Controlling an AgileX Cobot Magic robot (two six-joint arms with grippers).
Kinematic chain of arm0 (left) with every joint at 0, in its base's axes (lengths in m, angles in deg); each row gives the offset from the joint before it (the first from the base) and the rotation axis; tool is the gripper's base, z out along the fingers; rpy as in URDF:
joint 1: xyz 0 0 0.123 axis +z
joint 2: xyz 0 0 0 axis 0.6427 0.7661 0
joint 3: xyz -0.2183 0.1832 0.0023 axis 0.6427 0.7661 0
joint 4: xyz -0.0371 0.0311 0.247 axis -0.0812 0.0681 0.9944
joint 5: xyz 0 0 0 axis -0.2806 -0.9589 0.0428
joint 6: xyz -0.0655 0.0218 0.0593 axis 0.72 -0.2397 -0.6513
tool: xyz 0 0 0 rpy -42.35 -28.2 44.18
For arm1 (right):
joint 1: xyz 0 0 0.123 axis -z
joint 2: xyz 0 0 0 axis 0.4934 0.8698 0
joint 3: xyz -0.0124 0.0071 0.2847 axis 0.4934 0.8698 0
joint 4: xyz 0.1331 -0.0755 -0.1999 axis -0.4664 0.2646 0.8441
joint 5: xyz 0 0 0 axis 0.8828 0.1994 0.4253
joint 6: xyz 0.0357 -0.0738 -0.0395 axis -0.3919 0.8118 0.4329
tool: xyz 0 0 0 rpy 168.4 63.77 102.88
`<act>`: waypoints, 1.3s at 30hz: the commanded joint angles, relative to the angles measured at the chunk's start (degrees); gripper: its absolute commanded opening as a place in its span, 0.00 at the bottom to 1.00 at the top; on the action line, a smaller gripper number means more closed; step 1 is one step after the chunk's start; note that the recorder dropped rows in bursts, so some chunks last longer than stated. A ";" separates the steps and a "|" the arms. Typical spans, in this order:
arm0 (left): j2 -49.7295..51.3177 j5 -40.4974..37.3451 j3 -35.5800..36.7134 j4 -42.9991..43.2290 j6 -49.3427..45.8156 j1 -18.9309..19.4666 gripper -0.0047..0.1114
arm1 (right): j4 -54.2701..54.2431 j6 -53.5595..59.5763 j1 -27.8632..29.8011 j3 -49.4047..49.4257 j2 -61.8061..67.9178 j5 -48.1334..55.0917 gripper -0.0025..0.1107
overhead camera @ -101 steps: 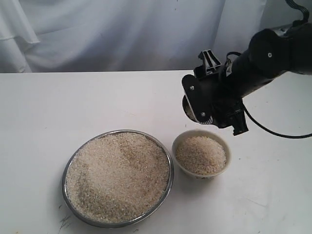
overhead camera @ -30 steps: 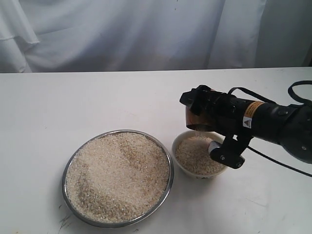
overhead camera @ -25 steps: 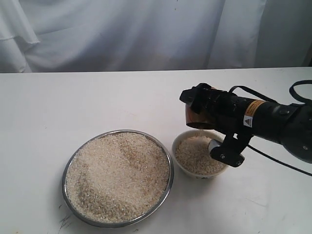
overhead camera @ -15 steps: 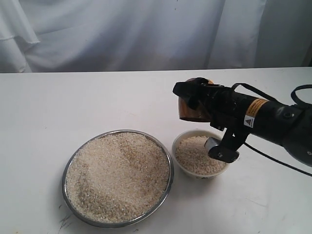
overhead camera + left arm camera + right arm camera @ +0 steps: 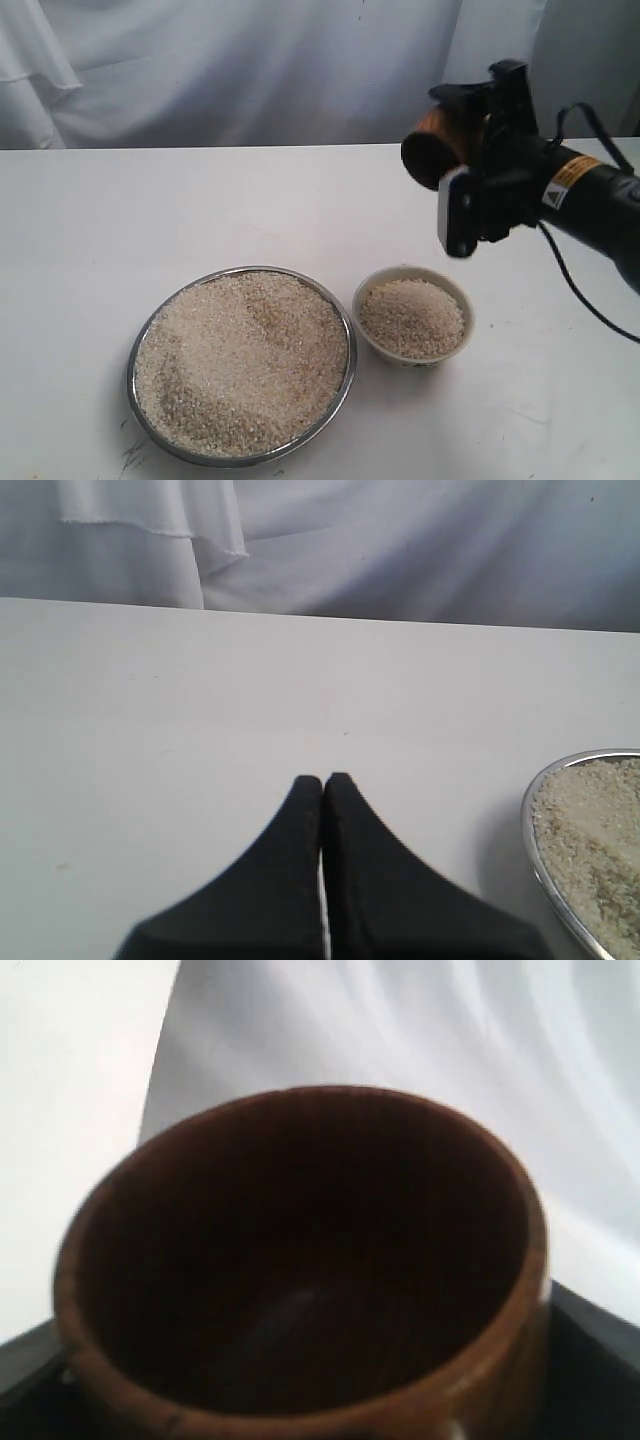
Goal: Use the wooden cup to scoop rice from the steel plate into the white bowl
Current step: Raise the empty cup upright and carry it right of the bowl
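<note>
Lifted above white bowl (image 5: 372,287), right hand (image 5: 462,150) grips empty wooden cup (image 5: 428,152).

1. Ext. cam: stands off the near edge of the table (image 5: 200,200), raised and tilted down, facing the far white drape (image 5: 250,70). Mid-range. It takes in the steel plate (image 5: 131,375) near-left, the white bowl (image 5: 410,271) just right of it, and the right arm (image 5: 590,195) higher up, far right.
2. L wrist cam: low over the tabletop, left of the plate, looking across twd. the same drape. The left gripper (image 5: 322,782), tips pressed together, sits close in the foreground.
3. R wrist cam: v. close, staring into the mouth of the wooden cup (image 5: 300,1260), which nearly fills the frame. Blurred.
4. Overlap: ext. + L wrist share the plate's rim, tabletop and drape. Ext. + R wrist share only cup, tabletop and drape.
</note>
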 commanded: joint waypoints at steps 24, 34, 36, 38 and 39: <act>-0.24 0.76 0.28 0.06 0.01 -0.15 0.04 | 19.53 -104.16 11.87 -18.44 23.56 -11.71 0.02; -0.24 0.76 0.28 0.06 0.01 -0.15 0.04 | 22.28 -103.97 11.87 -19.45 28.68 -7.07 0.02; -0.24 0.76 0.28 0.06 0.01 -0.15 0.04 | 24.00 -103.97 11.87 -20.33 30.09 -6.47 0.02; -0.24 0.76 0.28 0.06 0.01 -0.15 0.04 | 25.25 -104.39 11.87 -20.98 31.71 -7.16 0.02; -0.24 0.76 0.28 0.06 0.01 -0.15 0.04 | 25.93 -104.51 11.87 -21.40 32.40 -7.72 0.02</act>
